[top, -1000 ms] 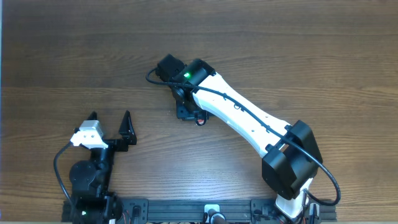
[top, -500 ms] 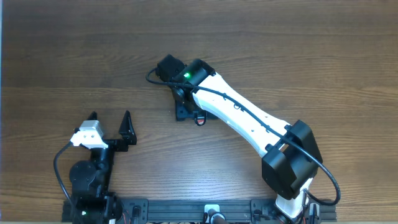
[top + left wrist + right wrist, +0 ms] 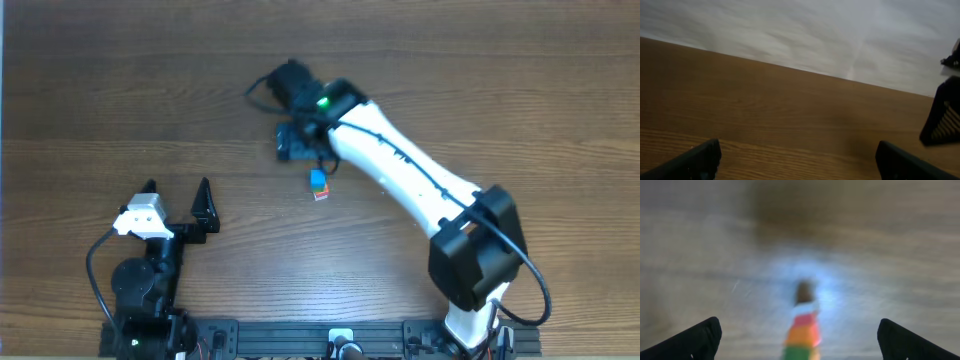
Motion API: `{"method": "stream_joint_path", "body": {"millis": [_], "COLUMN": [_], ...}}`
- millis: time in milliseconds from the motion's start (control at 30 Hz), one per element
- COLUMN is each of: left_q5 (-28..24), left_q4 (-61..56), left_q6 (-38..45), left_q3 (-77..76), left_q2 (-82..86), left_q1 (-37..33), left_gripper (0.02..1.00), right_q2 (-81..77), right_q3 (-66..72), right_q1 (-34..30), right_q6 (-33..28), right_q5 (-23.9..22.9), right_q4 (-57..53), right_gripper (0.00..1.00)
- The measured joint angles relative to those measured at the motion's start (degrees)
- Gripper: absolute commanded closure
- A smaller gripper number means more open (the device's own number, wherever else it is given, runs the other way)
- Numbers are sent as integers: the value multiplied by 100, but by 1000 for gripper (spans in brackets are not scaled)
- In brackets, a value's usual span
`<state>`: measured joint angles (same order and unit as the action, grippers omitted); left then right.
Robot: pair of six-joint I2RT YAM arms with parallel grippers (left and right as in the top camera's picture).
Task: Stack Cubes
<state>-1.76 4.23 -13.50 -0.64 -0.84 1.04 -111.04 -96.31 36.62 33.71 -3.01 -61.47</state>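
Wood-grain tabletop, seen from above, with a pale wall behind it in the left wrist view. The stack of cubes stands free near the middle of the tabletop. It looks blue on top from above, and the blurred right wrist view shows red, orange and green layers. The right hand hangs above the stack with its fingers spread wide, holding nothing and clear of the cubes. The left hand sits near its own base, well apart from the stack, also wide and empty.

Judged hazards:
- **Toppling:** the column is tall and narrow, so a small sideways nudge could bring it down.
- **Contact with the right hand:** the stack lies between the finger lines, so sideways drift before the hand gains more height could let a finger clip the top cube.
- **Misalignment:** any offset between layers would weaken the column, but blur hides how squarely the cubes sit.
- **Vibration:** an abrupt arm motion could shake the tabletop and shift the upper cubes.
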Motion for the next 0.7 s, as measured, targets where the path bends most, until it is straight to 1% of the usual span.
{"method": "stream_joint_path", "body": {"millis": [100, 233, 400, 500, 700], "left_q5": [0, 0, 0, 0, 0], "left_q4": [0, 0, 0, 0, 0], "left_q6": [0, 0, 0, 0, 0], "left_q3": [0, 0, 0, 0, 0], "left_q2": [0, 0, 0, 0, 0], "left_q1": [0, 0, 0, 0, 0], "left_gripper": [20, 18, 18, 18, 18], "right_q2": [0, 0, 7, 109, 874], "right_q3": [-2, -39, -44, -44, -42], "right_q1": [-544, -1493, -2378, -2660, -2946], "right_q6": [-293, -721, -1226, -1580, -1980], "right_q5": [-153, -326, -457, -505, -511], "right_q4": [20, -44, -94, -101, -61], "right_gripper": [7, 7, 7, 7, 9]}}
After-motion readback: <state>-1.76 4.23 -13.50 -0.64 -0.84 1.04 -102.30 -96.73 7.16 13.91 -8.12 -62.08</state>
